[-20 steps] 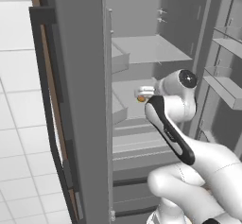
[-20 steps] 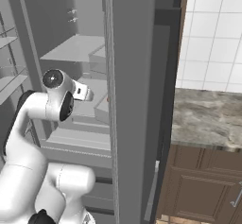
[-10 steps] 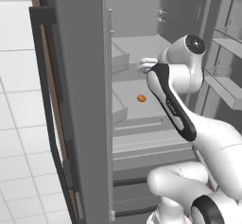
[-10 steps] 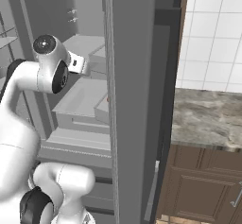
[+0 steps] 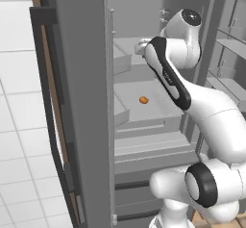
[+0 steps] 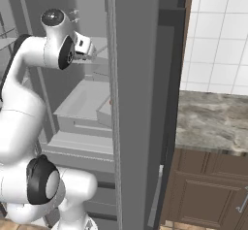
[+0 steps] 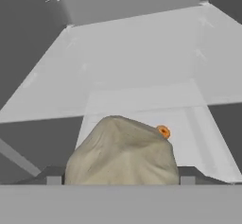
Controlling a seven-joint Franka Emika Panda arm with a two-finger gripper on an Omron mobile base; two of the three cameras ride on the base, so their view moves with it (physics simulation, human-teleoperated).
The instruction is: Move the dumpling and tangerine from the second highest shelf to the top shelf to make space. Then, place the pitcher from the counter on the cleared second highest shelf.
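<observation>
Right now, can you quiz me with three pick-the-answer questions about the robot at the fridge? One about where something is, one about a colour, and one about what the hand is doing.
1. Where is the tangerine?
A. on the floor
B. on the tray-like shelf
C. in the robot's hand

2. What colour is the dumpling?
A. beige-grey
B. bright green
C. blue

3. What is the gripper doing?
A. hanging open with nothing in it
B. holding the dumpling
C. holding a cup

Answers:
1 B: the little orange ball lies on the shelf with raised rims inside the fridge.
2 A: in the hand view it is a dull beige-grey lump with pale patches.
3 B: the hand view shows the lump sitting right between the two fingertips, up above the shelf.
</observation>
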